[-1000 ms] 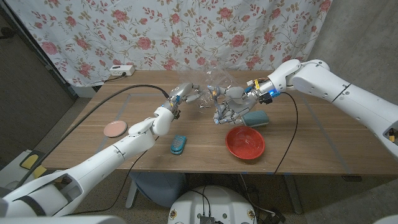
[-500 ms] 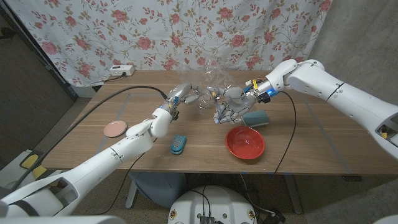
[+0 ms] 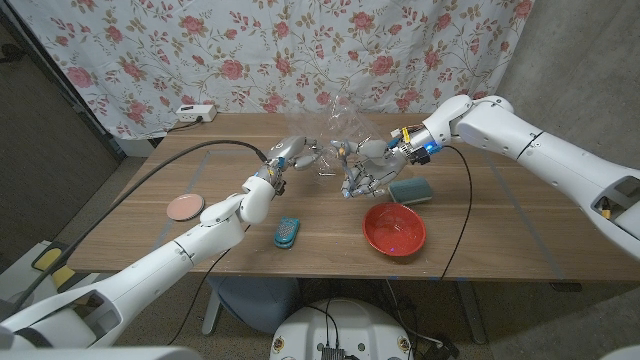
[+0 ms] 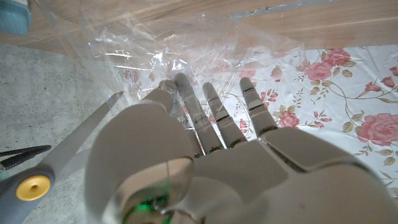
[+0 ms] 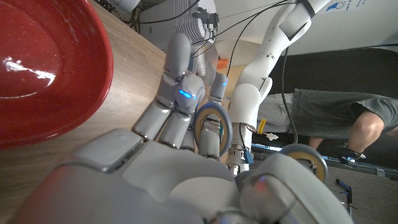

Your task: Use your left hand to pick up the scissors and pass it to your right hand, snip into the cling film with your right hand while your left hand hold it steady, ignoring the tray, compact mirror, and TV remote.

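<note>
A crumpled sheet of clear cling film [image 3: 346, 116] stands up off the table's far middle. My left hand [image 3: 293, 153] holds its left edge; in the left wrist view the fingers [image 4: 211, 112] reach up against the film [image 4: 186, 37]. My right hand [image 3: 366, 170] grips the scissors [image 3: 338, 160], its fingers through the grey handle loops [image 5: 211, 118]. The scissors' blades [image 4: 78, 140] stand apart with a yellow pivot, pointing at the film beside my left hand [image 4: 205, 168]. The blade tips meet the film's lower edge; whether it is cut I cannot tell.
A red tray [image 3: 394, 228] lies in front of my right hand [image 5: 168, 180]. A teal block [image 3: 411, 190] sits beside it. A blue remote [image 3: 287, 232] and a pink compact mirror [image 3: 185, 207] lie to the left. A white power strip [image 3: 196, 113] sits at the back. A person [image 5: 348, 112] stands off to the side.
My right forearm has swung slightly left, bringing the scissors a little closer to the film. My left hand keeps the film in place.
</note>
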`<state>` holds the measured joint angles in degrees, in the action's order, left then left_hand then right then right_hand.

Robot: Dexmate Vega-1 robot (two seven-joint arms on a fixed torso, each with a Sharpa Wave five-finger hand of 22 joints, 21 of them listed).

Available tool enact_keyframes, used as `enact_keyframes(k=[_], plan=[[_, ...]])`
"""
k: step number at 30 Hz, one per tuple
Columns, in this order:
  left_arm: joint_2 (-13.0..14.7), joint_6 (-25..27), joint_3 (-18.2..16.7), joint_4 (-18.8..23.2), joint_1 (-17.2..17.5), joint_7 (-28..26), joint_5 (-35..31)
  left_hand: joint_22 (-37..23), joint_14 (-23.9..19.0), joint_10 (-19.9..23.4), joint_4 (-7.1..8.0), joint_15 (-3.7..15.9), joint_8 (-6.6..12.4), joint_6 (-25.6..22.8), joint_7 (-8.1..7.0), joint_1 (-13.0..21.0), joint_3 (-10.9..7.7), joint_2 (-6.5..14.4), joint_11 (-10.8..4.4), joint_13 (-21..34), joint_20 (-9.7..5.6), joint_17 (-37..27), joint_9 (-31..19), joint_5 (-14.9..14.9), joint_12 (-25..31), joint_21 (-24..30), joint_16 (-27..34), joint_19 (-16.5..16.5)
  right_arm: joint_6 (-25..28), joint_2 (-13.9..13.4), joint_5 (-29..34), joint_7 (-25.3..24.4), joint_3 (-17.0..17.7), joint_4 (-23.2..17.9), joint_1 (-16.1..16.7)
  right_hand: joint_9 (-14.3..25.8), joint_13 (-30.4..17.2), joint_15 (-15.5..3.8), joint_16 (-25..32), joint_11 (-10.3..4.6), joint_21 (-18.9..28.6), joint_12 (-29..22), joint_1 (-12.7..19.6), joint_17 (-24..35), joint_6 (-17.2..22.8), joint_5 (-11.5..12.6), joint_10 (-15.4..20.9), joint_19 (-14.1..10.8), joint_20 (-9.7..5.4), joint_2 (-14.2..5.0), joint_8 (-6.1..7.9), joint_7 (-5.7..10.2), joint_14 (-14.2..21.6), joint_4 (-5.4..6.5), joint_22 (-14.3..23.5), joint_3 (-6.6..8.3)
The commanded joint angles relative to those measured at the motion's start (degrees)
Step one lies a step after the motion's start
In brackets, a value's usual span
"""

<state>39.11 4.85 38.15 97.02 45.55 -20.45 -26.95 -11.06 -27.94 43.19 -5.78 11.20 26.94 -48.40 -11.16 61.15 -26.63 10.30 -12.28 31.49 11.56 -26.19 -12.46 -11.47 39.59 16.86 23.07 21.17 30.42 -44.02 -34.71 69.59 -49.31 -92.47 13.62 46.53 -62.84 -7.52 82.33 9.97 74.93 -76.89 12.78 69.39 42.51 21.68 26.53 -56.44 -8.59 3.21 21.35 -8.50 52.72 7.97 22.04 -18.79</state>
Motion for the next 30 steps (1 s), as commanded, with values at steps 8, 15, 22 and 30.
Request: enact_keyframes(k=[8, 15, 22, 30], plan=[[1.28, 0.79, -1.39, 1.75, 2.08, -0.67, 0.20, -0.19, -0.56, 0.68, -0.38, 1.48, 0.33, -0.43, -0.10, 0.45, -0.07, -0.38, 0.06, 0.21, -0.20, -0.41, -0.11, -0.28, -0.36, -0.11, -0.35, -0.06, -1.31, 3.61, 2.14, 1.73, -2.16, 5.67, -1.86, 0.44, -0.36, -4.46, -0.58, -11.93, 0.41, -2.31, 1.30, 0.42, 1.37, -0.19, 23.95, 0.08, -3.18, -0.28, -0.74, -0.70, 0.10, -0.31, -0.15, -0.10], [1.27, 0.57, -1.50, 1.66, 2.34, -1.07, 0.17, -0.21, -0.66, 0.72, -0.26, 1.38, 0.36, -0.48, -0.14, 0.36, -0.12, -0.28, 0.07, 0.28, -0.27, -0.54, -0.07, -0.30, -0.47, -0.11, -0.57, -0.03, -1.37, 3.98, 3.06, 2.20, -2.79, 6.86, -2.44, 0.56, -0.60, -4.47, -0.99, -11.83, 0.52, -2.39, 1.48, 0.12, 1.49, -0.33, 23.89, 0.20, -3.18, -0.33, -0.93, -0.72, 0.22, -0.28, -0.14, -0.13], [1.01, 0.26, -1.57, 1.07, 2.30, -1.45, 0.36, -0.22, -0.78, 0.73, -0.35, 1.53, 0.36, -0.49, -0.10, 0.43, -0.10, -0.33, 0.09, 0.34, -0.44, -0.71, -0.05, -0.30, -0.55, -0.18, -0.65, -0.19, -1.55, 3.98, 3.03, 1.36, -2.15, 7.23, -2.33, 0.61, 0.28, -4.46, -0.99, -11.71, 0.59, -1.84, 1.60, 0.35, 1.57, -0.47, 24.11, 0.16, -3.14, -0.48, -1.17, -0.78, 0.31, -0.23, -0.28, -0.12], [0.23, 0.73, -1.47, 0.92, 2.76, -3.60, -0.62, -0.24, -0.89, 0.82, -0.28, 1.42, 0.41, -0.58, -0.16, 0.35, -0.07, -0.30, 0.07, 0.43, -0.43, -0.88, -0.02, -0.30, -0.61, -0.20, -0.79, -0.21, -1.74, 4.04, 3.17, 1.24, -2.03, 7.39, -2.39, 0.78, 0.13, -4.46, -1.15, -12.02, 0.63, -1.93, 1.85, 0.31, 1.60, -0.58, 24.19, 0.17, -3.17, -0.64, -1.28, -0.94, 0.33, -0.25, -0.37, -0.06]])
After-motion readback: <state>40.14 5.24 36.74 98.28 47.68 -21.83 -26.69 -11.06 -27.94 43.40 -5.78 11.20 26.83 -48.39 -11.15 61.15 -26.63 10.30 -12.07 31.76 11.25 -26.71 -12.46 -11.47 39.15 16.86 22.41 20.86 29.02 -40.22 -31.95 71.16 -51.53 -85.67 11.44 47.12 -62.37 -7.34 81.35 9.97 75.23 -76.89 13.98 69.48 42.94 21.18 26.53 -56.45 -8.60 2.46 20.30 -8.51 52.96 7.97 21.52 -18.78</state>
